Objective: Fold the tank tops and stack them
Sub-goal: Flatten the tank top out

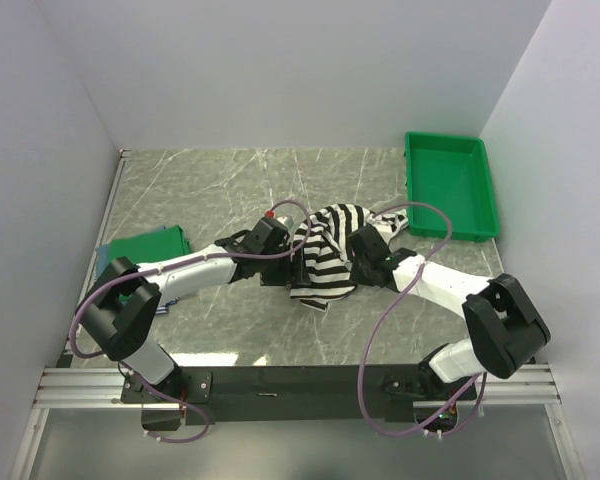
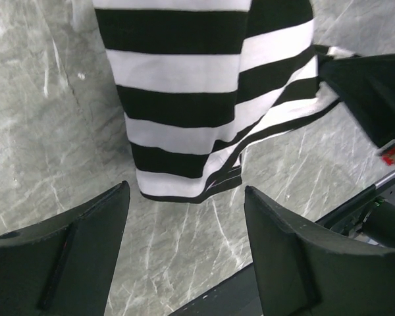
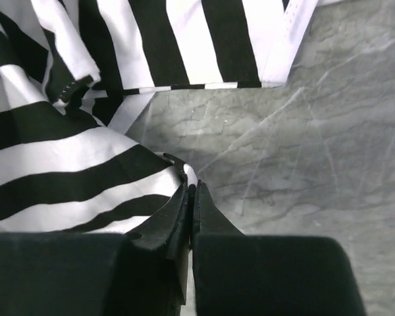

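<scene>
1. The black-and-white striped tank top [image 1: 328, 258] is seen bunched in loose folds at the middle of the desk [image 1: 230, 180], between the two hands.
2. The right hand [image 3: 191, 191] is closed on a small fold of the striped cloth, which is pinched only at the very fingertips.
3. The left hand [image 2: 185, 204] is held open above the desk with nothing between its fingers. The hem of the striped top lies just ahead of it.
4. A green tank top [image 1: 150, 247] is laid folded near the left edge of the desk, on a blue cloth of which only a sliver shows. A green bin [image 1: 480, 215] stands at the far right corner, right beside the striped top.
5. The striped top is judged to be soft, light and limp. It can be expected to sag and drape wherever it is not supported, and it is not fragile. So shallow a pinch may be pulled free.
6. A hold at the hem corner nearest the left hand is judged best, taken on the edge rather than on a bunch, so that the cloth can be spread flat between both hands.
</scene>
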Robot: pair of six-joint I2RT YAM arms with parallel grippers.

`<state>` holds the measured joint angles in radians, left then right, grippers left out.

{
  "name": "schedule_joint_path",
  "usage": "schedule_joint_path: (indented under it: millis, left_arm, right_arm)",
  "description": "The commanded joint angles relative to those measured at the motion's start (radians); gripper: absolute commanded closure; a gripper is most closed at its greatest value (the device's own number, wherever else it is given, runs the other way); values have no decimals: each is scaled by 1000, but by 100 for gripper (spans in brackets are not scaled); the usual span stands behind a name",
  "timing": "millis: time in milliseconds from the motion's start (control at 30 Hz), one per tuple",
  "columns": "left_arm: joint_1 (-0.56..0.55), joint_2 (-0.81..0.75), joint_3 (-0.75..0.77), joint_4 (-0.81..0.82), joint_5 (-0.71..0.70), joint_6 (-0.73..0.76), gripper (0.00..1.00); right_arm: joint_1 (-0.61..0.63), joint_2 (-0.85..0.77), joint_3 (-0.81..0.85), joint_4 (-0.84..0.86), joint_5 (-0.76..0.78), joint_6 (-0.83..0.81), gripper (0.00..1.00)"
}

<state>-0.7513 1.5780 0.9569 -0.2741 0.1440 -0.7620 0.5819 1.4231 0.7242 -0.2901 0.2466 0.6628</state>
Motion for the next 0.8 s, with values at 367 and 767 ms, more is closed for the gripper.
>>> schedule_joint_path:
  millis: [367, 767]
  left_arm:
    - [349, -212, -130, 226, 212, -143, 22]
    - [572, -283, -47, 127, 285, -148, 21]
  right_arm:
    - [45, 0, 850, -153, -50, -144, 100]
    - [59, 349, 1635, -164, -92, -233, 100]
